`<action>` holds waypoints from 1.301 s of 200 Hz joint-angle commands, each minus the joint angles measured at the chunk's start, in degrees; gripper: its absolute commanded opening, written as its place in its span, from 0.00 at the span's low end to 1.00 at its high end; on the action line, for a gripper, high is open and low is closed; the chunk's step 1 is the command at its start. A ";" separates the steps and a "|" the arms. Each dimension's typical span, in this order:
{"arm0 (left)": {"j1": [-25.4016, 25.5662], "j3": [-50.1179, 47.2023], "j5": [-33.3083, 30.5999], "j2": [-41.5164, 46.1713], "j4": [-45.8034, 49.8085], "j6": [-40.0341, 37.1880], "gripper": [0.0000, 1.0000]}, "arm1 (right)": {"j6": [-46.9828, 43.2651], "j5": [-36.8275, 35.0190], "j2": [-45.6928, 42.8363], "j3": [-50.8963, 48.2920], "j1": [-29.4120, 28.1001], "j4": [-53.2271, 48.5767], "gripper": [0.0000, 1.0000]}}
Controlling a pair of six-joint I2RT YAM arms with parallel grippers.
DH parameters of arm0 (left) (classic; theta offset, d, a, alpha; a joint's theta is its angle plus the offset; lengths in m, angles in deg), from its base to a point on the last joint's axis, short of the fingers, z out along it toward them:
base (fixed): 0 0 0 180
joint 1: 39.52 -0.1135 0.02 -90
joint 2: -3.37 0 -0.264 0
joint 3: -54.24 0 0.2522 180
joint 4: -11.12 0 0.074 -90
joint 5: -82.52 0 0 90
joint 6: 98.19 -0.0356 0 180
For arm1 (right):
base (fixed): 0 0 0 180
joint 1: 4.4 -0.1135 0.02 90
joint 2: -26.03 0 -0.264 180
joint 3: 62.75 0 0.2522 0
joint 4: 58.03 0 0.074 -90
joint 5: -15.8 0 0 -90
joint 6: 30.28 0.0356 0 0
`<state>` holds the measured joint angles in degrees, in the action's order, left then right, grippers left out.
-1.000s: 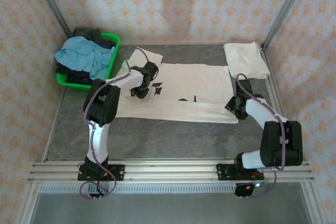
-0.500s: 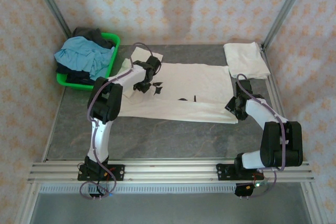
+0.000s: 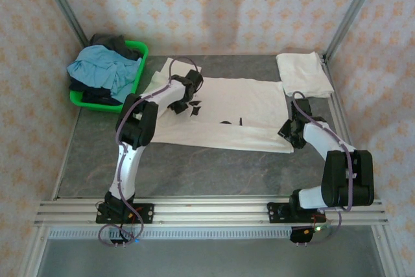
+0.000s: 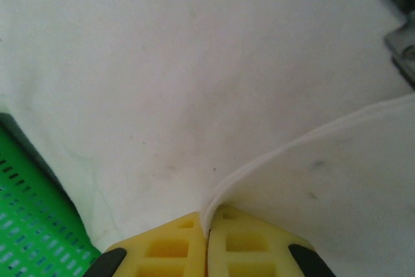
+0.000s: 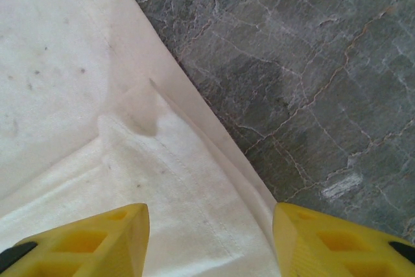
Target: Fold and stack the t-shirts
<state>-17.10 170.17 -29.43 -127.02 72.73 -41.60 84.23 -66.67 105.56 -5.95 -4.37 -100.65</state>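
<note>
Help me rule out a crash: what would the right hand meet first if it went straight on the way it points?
The right hand would probably meet the cream t-shirt first, its corner lying between the open fingers on the table; depth is unclear.

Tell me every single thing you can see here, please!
spread t-shirt: one, cream with black print, flat in the table's middle
folded t-shirt: one, cream, far right corner
basket: one, green, far left corner
blue garment: one, light blue, in the basket
dark garment: one, grey-black, in the basket
table: one, grey marbled
left gripper: one, yellow fingers, shut on the spread t-shirt's edge near the basket
right gripper: one, yellow fingers, open over that shirt's near right corner
</note>
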 commanded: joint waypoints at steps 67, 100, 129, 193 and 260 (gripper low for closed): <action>-2.13 8.64 7.04 1.19 0.40 5.70 0.93 | -2.07 -0.07 -3.97 -0.77 -1.27 -0.90 0.54; -5.28 3.40 13.05 10.48 -3.08 22.30 1.00 | -3.24 1.39 -9.00 -1.39 -7.62 3.57 0.56; -9.34 -16.51 15.28 25.85 -12.34 44.32 1.00 | -5.11 -1.02 -6.37 1.71 -17.94 7.70 0.58; -17.48 -43.50 28.01 30.84 -25.71 62.14 0.86 | -3.08 -7.66 20.11 21.35 -33.31 2.75 0.55; -17.85 -50.70 27.58 33.58 -23.05 66.25 0.72 | 7.06 -10.44 20.04 11.20 -33.01 2.40 0.54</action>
<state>-34.54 124.43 -3.38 -95.92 47.09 20.63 86.35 -72.20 127.78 10.27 -37.86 -92.98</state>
